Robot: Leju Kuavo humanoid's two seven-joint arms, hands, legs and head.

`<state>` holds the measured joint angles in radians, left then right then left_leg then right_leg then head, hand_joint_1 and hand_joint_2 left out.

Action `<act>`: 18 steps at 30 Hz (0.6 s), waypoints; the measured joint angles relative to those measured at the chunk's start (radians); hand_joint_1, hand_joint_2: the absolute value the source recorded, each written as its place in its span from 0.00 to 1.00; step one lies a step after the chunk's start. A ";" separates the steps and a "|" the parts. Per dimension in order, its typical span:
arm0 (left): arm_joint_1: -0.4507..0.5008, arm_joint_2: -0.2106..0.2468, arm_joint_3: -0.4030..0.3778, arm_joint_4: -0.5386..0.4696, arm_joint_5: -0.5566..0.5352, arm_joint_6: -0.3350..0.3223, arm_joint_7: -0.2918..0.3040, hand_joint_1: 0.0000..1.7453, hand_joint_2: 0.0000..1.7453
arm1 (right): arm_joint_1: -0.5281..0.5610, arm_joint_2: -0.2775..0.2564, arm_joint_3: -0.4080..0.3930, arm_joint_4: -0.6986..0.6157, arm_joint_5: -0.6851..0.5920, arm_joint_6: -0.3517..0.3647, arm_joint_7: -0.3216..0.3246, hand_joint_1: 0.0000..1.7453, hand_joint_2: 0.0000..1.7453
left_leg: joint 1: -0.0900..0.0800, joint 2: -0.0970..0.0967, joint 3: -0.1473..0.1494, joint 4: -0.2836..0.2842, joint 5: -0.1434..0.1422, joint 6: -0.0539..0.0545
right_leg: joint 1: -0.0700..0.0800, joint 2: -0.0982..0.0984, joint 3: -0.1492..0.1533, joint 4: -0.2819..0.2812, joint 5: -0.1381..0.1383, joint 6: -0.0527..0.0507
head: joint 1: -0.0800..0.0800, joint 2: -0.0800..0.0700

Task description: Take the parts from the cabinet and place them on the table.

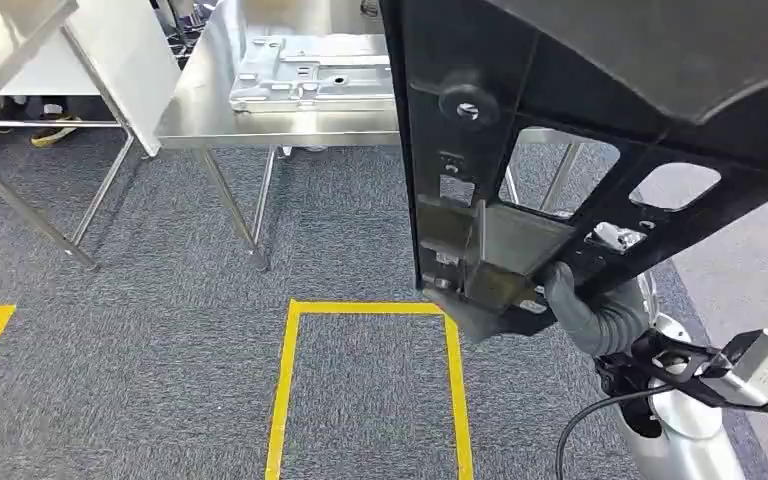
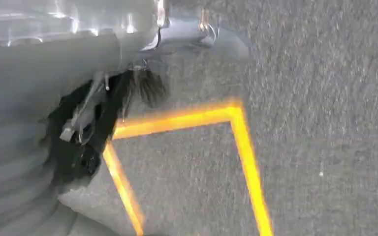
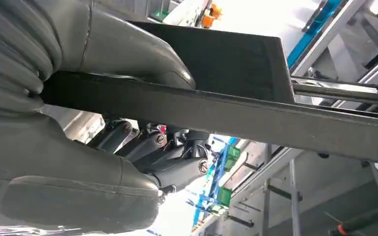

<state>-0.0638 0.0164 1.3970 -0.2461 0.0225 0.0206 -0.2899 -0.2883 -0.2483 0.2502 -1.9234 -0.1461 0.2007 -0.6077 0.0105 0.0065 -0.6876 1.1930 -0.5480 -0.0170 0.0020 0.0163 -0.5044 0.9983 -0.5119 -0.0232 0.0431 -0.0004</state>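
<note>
A black plastic panel (image 1: 560, 150) is clamped in the right robot hand (image 1: 585, 305), not yet set on the steel desk (image 1: 195, 100), where a metal plate (image 1: 310, 70) already lies; the left robot hand's (image 2: 19, 172) state cannot be told.

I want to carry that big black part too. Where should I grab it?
Probably the black part's lower edge, coming from below, where the right hand already grips it. That edge is a thin flat bar, and in the right wrist view the thumb and fingers clamp its two faces.
</note>
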 joint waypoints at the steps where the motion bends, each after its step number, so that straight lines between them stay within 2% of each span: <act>1: 0.000 0.001 0.000 0.000 0.000 0.001 0.000 0.00 1.00 | 0.000 0.001 0.000 0.000 0.000 0.000 0.000 1.00 1.00 | -0.004 -0.001 0.023 -0.083 0.063 0.008 | 0.002 0.000 0.015 0.000 -0.012 0.001 | -0.001 0.000; 2: 0.002 0.007 0.000 0.000 0.000 0.002 0.001 0.00 1.00 | 0.000 0.002 0.000 0.001 0.000 0.000 0.000 1.00 1.00 | -0.009 -0.001 0.033 -0.161 0.156 0.023 | 0.002 0.000 0.022 -0.002 -0.023 0.002 | 0.000 0.000; 3: 0.003 0.006 0.000 0.000 0.000 0.004 0.003 0.00 1.00 | 0.003 0.004 0.001 0.002 0.002 0.000 -0.001 1.00 1.00 | -0.013 -0.003 0.032 -0.162 0.132 0.023 | 0.004 0.006 0.028 -0.003 -0.029 0.011 | 0.000 0.000; 5: 0.002 0.008 0.000 -0.001 0.000 0.004 0.002 0.00 1.00 | 0.004 0.004 0.001 0.001 0.004 0.000 -0.002 1.00 1.00 | -0.018 -0.001 0.045 -0.173 0.132 0.034 | 0.002 0.007 0.042 -0.005 -0.032 0.023 | 0.000 0.000; 7: 0.001 0.008 0.000 -0.001 0.000 0.006 0.002 0.00 1.00 | 0.003 0.004 0.001 0.000 0.007 0.000 -0.003 1.00 1.00 | -0.009 -0.003 0.080 -0.192 0.129 0.042 | 0.004 0.005 0.038 0.013 -0.023 0.034 | -0.002 0.000; 8: 0.000 0.007 0.000 -0.001 0.000 0.006 0.002 0.00 1.00 | 0.003 0.005 0.001 0.000 0.009 0.000 -0.003 1.00 1.00 | -0.009 -0.002 0.096 -0.204 0.125 0.046 | 0.000 -0.002 0.020 0.062 -0.013 0.039 | 0.000 0.000; 9: -0.001 0.007 0.000 -0.001 0.000 0.006 0.002 0.00 1.00 | -0.001 0.005 0.001 -0.001 0.010 0.000 -0.007 1.00 1.00 | -0.008 -0.002 0.106 -0.208 0.119 0.052 | -0.002 -0.004 -0.024 0.129 -0.018 0.045 | 0.003 0.000; 10: -0.003 0.007 0.000 -0.001 0.000 0.006 0.001 0.00 1.00 | -0.001 0.005 0.001 -0.001 0.010 0.000 -0.009 1.00 1.00 | -0.007 -0.002 0.114 -0.209 0.111 0.052 | -0.006 -0.005 -0.078 0.203 -0.044 0.050 | 0.004 0.000; 11: -0.002 0.007 0.000 -0.001 0.000 0.006 -0.001 0.00 1.00 | 0.001 0.005 0.001 0.000 0.010 0.000 -0.010 1.00 1.00 | -0.007 -0.002 0.124 -0.209 0.100 0.052 | -0.010 -0.005 -0.129 0.266 -0.087 0.055 | 0.003 0.000; 12: -0.002 0.006 0.000 -0.001 0.000 0.004 -0.001 0.00 1.00 | 0.004 0.005 0.001 0.000 0.011 0.000 -0.010 1.00 1.00 | -0.007 -0.003 0.136 -0.209 0.091 0.051 | -0.014 -0.006 -0.166 0.301 -0.122 0.061 | 0.003 0.000; 13: -0.001 0.005 0.000 -0.001 0.000 0.004 -0.001 0.00 1.00 | 0.006 0.005 0.001 0.000 0.010 0.000 -0.010 1.00 1.00 | -0.005 -0.003 0.151 -0.209 0.079 0.050 | -0.017 -0.007 -0.188 0.299 -0.135 0.066 | 0.004 0.000; 14: -0.001 0.005 0.000 -0.001 0.000 0.003 -0.001 0.00 1.00 | 0.006 0.005 0.000 0.000 0.010 0.000 -0.010 1.00 1.00 | -0.003 -0.004 0.166 -0.209 0.068 0.046 | -0.019 -0.009 -0.190 0.266 -0.122 0.069 | 0.003 0.000; 15: 0.000 0.005 0.000 -0.001 0.000 0.003 -0.001 0.00 1.00 | 0.007 0.005 0.000 0.000 0.010 0.000 -0.011 1.00 1.00 | -0.001 -0.004 0.185 -0.208 0.055 0.042 | -0.021 -0.011 -0.179 0.200 -0.080 0.071 | 0.004 0.000; 16: 0.000 0.004 0.000 -0.001 0.000 0.002 -0.003 0.00 1.00 | 0.008 0.005 -0.001 0.000 0.010 0.000 -0.012 1.00 1.00 | 0.001 -0.004 0.202 -0.208 0.042 0.037 | -0.024 -0.014 -0.161 0.121 -0.014 0.074 | 0.004 0.000; 17: 0.000 0.004 0.000 -0.001 0.000 0.002 -0.003 0.00 1.00 | 0.009 0.005 -0.002 0.000 0.010 0.000 -0.013 1.00 1.00 | 0.001 -0.003 0.208 -0.209 0.028 0.031 | -0.027 -0.020 -0.147 0.042 0.081 0.073 | 0.006 0.000; 18: -0.002 0.004 0.000 -0.001 0.000 0.002 -0.004 0.00 1.00 | 0.013 0.005 -0.002 0.000 0.011 -0.001 -0.016 1.00 1.00 | -0.002 -0.003 0.225 -0.197 0.014 0.025 | -0.024 -0.030 -0.149 0.015 0.123 0.064 | 0.007 0.000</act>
<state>-0.0655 0.0206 1.3970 -0.2472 0.0225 0.0221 -0.2937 -0.2758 -0.2438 0.2480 -1.9234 -0.1354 0.1999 -0.6237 0.0088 0.0034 -0.4626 0.9963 -0.5340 0.0081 -0.0216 -0.0136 -0.6537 1.0136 -0.3893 0.0408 0.0504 -0.0004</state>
